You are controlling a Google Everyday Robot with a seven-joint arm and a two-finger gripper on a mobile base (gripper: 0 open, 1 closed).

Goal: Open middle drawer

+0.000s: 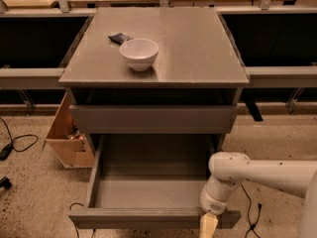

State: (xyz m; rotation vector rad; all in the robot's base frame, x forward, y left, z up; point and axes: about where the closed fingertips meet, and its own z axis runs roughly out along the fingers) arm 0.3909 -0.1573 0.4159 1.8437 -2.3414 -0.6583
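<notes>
The middle drawer (148,195) of the grey cabinet (198,48) stands pulled far out toward me, showing its plain grey inside. Its flat front (133,218) runs along the bottom of the camera view. The uppermost grey front (151,119) sits above it, nearly flush with the cabinet. The lowest drawer is hidden under the open one. My gripper (208,225) is at the right end of the middle drawer's front, hanging over its top edge, with the white arm (262,175) reaching in from the right.
A white bowl (139,53) and a small dark object (120,37) sit on the cabinet top. An open cardboard box (67,138) stands on the floor left of the cabinet. Cables (20,143) lie on the speckled floor at left, and another at lower right (250,207).
</notes>
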